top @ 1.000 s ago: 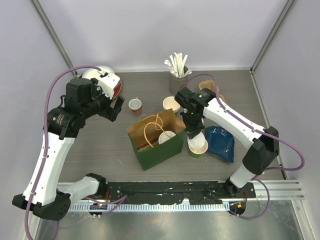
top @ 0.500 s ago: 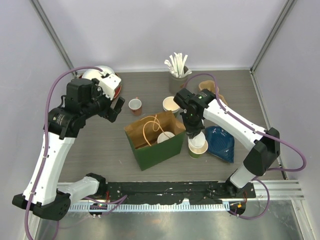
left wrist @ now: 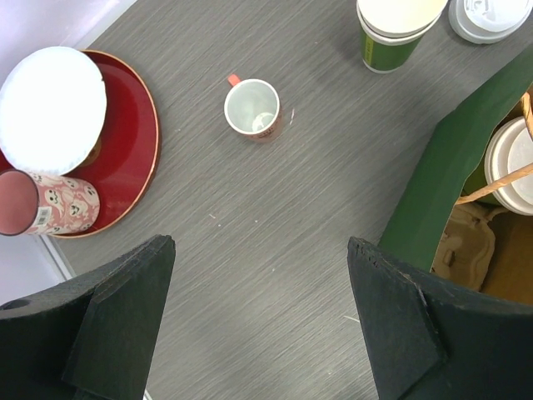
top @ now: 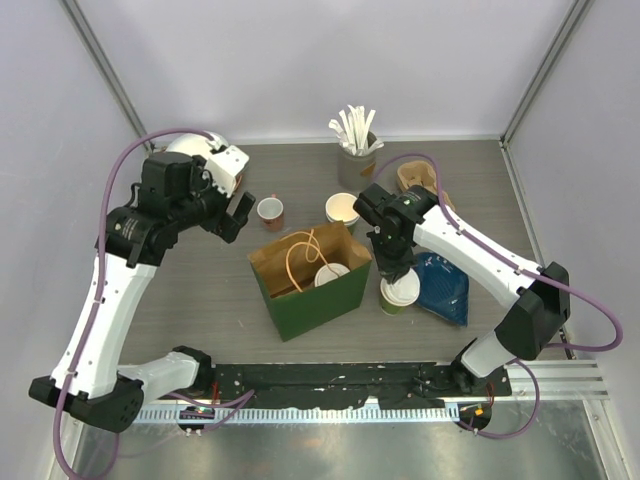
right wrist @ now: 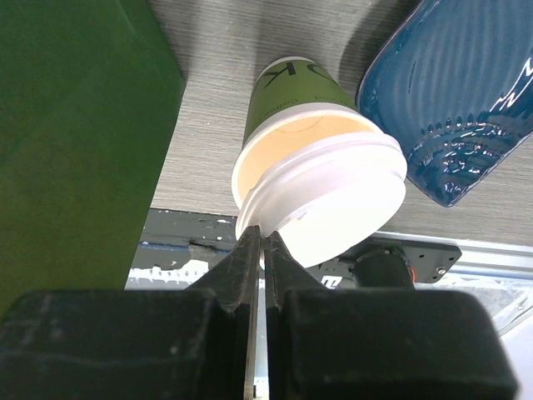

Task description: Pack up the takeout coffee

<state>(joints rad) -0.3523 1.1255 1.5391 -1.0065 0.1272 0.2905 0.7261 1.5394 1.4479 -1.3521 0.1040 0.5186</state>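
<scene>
A green takeout coffee cup [top: 397, 303] [right wrist: 287, 92] stands just right of the green paper bag [top: 310, 290] [right wrist: 75, 142]. My right gripper [top: 392, 268] [right wrist: 265, 237] is shut on the rim of a white lid [top: 401, 288] [right wrist: 341, 208]. It holds the lid tilted over that cup's mouth, with the cream inside still showing at one side. A lidded cup [top: 333, 273] [left wrist: 512, 171] sits inside the bag. Another open green cup [top: 342, 210] [left wrist: 396, 33] stands behind the bag, a loose lid [left wrist: 491, 17] beside it. My left gripper [top: 235, 215] [left wrist: 262, 333] hangs open above bare table left of the bag.
A small red-and-white cup [top: 270, 212] [left wrist: 252, 108] stands left of the bag. A red plate [left wrist: 125, 142] holds a white plate [left wrist: 52, 108] and a pink tumbler [left wrist: 50, 204]. A blue dish [top: 445, 285] [right wrist: 458, 100], a stick holder [top: 355, 150] and a cardboard carrier [top: 415, 178] are on the right.
My right gripper has carried the lid slightly right and toward the near edge, so it sits more squarely over the green cup. My left arm has barely moved.
</scene>
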